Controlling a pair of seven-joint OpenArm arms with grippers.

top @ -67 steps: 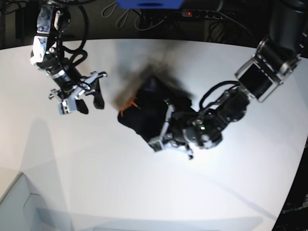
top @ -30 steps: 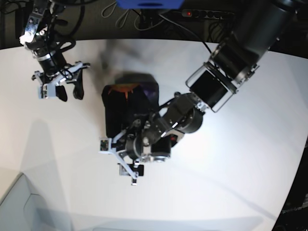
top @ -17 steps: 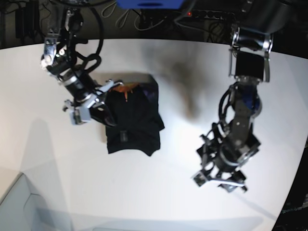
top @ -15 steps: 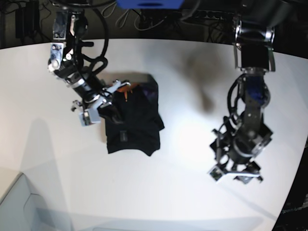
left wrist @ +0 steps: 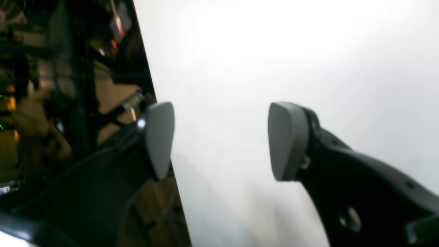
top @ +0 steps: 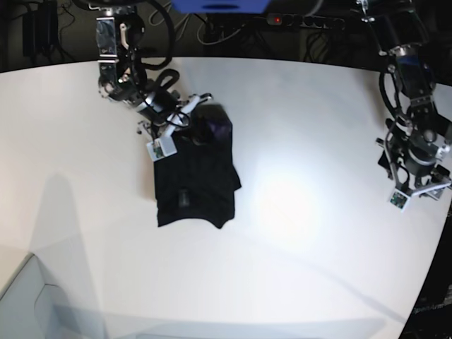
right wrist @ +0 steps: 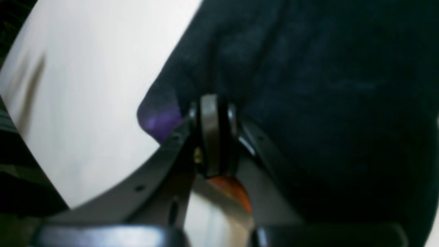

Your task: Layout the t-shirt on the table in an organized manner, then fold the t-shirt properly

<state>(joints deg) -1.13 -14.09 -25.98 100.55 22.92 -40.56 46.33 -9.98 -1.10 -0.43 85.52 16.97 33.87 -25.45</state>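
The black t-shirt (top: 194,183) lies folded in a compact rectangle on the white table (top: 304,268), left of centre. Its purple patch (top: 220,131) shows at the far right corner. My right gripper (top: 180,131) sits at the shirt's far collar edge. In the right wrist view, my right gripper (right wrist: 214,137) is shut on the fabric (right wrist: 325,85), with the purple patch (right wrist: 159,118) to its left and the orange mark (right wrist: 229,187) just below the pads. My left gripper (top: 413,180) is far right, away from the shirt. In its wrist view my left gripper (left wrist: 223,140) is open and empty over bare table (left wrist: 274,51).
The table's curved right edge (top: 441,233) runs close to my left gripper. A pale box corner (top: 28,304) sits at the bottom left. A power strip and cables (top: 304,20) lie beyond the far edge.
My right gripper moved from the shirt's left side up to its collar edge and shut there. My left arm swung farther right and up, away from the shirt. The shirt stays folded.
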